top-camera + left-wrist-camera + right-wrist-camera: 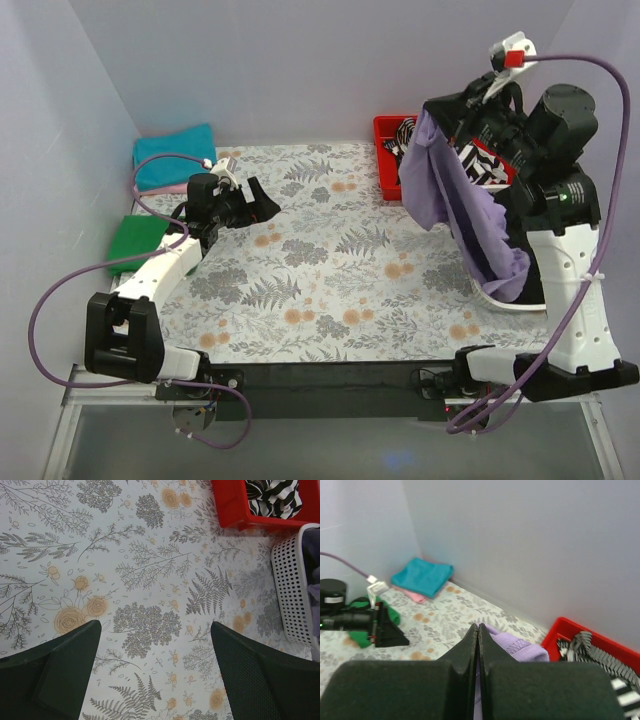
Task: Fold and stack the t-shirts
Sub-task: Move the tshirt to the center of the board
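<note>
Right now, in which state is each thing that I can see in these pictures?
lavender t-shirt: unfolded, hanging from the right gripper above the table.
teal t-shirt: folded, lying on the pink t-shirt.
pink t-shirt: folded, under the teal one.
green t-shirt: folded, alone at the table's left edge.
left gripper: open, empty.
right gripper: shut on the lavender t-shirt.
red bin: holds striped cloth.

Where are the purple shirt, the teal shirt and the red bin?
purple shirt [450, 200], top view, middle of the hanging cloth
teal shirt [175, 157], top view, middle of its top face
red bin [384, 155], top view, left wall
</note>
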